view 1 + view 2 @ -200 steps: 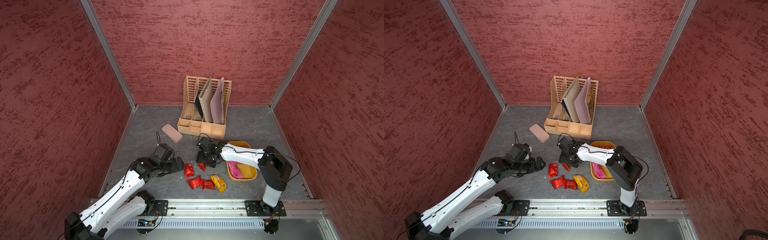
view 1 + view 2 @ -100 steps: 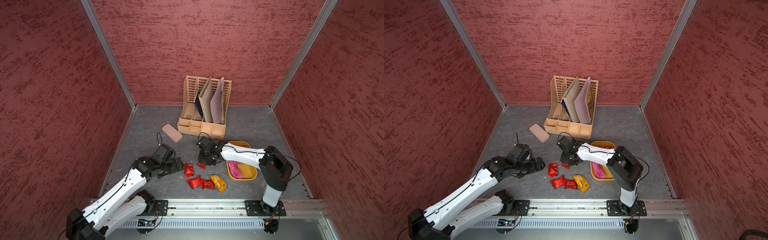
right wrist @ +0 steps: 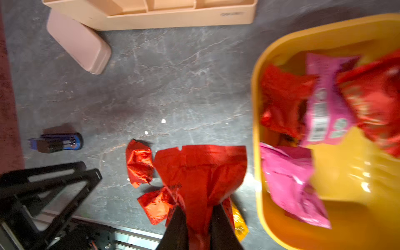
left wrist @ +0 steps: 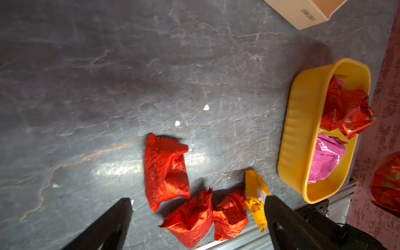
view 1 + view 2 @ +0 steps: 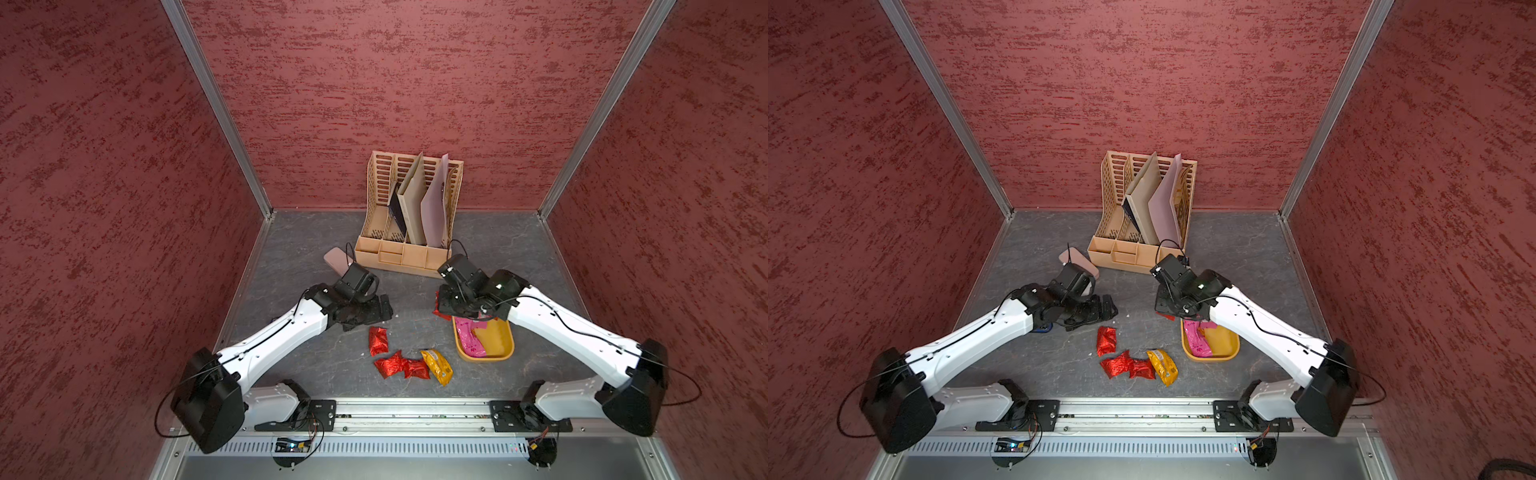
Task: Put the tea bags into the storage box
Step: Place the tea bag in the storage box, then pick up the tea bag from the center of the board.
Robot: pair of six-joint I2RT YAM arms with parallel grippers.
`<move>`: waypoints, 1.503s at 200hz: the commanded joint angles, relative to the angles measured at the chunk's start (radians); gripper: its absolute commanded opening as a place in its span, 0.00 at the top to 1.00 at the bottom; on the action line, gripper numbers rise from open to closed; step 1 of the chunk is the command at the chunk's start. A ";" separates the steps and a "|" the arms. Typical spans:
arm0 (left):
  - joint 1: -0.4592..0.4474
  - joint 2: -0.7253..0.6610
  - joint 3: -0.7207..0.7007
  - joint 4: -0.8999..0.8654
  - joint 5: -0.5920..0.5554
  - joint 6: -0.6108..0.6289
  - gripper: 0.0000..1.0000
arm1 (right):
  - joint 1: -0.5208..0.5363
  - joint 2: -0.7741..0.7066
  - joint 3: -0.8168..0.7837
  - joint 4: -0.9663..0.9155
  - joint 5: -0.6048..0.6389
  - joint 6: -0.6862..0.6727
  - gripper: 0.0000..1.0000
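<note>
Right gripper: narrow, pinching a red tea bag by one crumpled end; most of the foil hangs free beyond the jaws.

Position: the held tea bag appears to hang over the counter, just beside the wall of the storage box, not yet above the inside.

Left gripper: wide, holding nothing, poised above four loose tea bags, three red and one gold, which lie near the box.

Box contents: pink and red tea bags heaped toward one end. One red tea bag rises above the rim.

Hazards, as judged:
- The grip is on a small edge of slick foil. A quick swing could let it slide out.
- Opening now would likely drop the tea bag on the counter.
- A low carry could snag the hanging foil on the rim, or nudge the light box along.
- Dropping onto the heap could tip the raised tea bag out.
- Three of the loose tea bags touch, so the left gripper may take two or scatter them.
- The arms work close together, so they risk contact.
</note>
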 commanded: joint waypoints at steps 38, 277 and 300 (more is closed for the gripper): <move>-0.045 0.140 0.100 0.099 0.023 0.005 0.00 | -0.157 -0.111 -0.075 -0.213 0.084 -0.171 0.83; 0.042 -0.224 -0.176 -0.046 0.012 -0.030 0.00 | 0.125 0.013 -0.133 0.123 -0.042 0.106 0.38; 0.103 -0.289 -0.232 -0.093 0.056 -0.022 0.00 | 0.233 0.154 -0.087 0.253 -0.056 0.146 0.38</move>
